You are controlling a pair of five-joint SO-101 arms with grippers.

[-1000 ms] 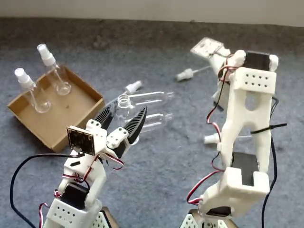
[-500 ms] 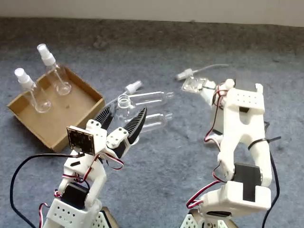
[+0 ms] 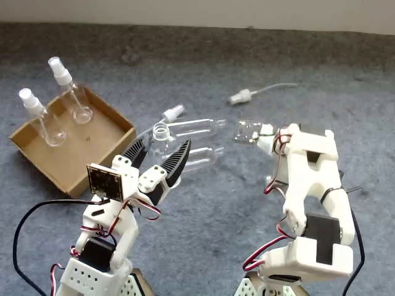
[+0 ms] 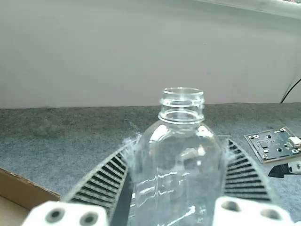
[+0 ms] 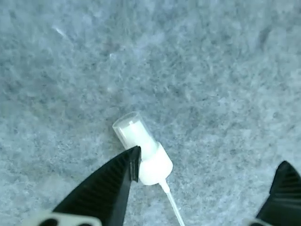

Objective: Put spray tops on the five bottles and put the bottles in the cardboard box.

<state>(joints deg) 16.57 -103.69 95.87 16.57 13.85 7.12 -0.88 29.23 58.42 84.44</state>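
My left gripper (image 3: 165,143) is shut on a clear uncapped bottle (image 3: 160,132) and holds it upright above the carpet; its open neck (image 4: 182,104) rises between the black fingers (image 4: 101,176). My right arm (image 3: 311,160) is folded low over the carpet to the right. Its gripper (image 5: 210,160) is open around a white spray top (image 5: 143,153) lying on the carpet, with one fingertip touching the top's collar. The cardboard box (image 3: 102,137) at the left holds two upright bottles with spray tops (image 3: 43,120) (image 3: 71,92).
Two more clear bottles (image 3: 200,126) (image 3: 207,157) lie on the grey carpet just beyond the held one. A loose spray top (image 3: 174,113) lies near them and another with its tube (image 3: 242,97) farther back. The right arm's camera board (image 4: 275,143) is close by.
The right arm has swung down and forward from a raised pose to low over the carpet. The left arm and its bottle have not moved.
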